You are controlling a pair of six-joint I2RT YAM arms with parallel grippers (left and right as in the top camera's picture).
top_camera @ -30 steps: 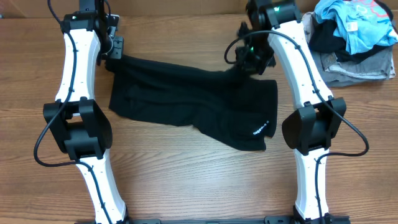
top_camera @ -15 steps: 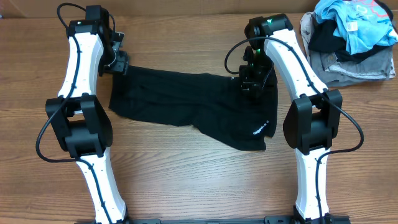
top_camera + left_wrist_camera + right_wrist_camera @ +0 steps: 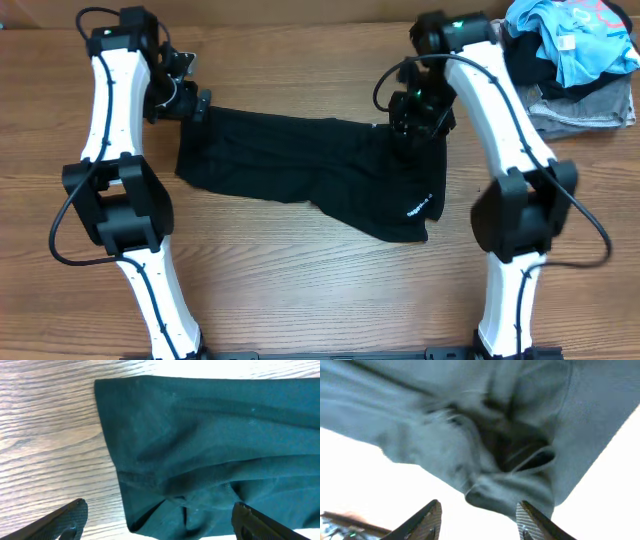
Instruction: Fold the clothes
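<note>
Both grippers have let go of the black clothes (image 3: 300,160), which lie flat in the middle of the table (image 3: 300,285). The left gripper (image 3: 187,97) hangs wide open over their far left corner, the right gripper (image 3: 412,128) open over the bunched far right corner.

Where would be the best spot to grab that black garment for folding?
The black garment lies flat and thin on the table, so probably pinch its exposed far-left corner, coming down from above on the bare-wood side, where the edge is crisp and nothing overlaps it.
</note>
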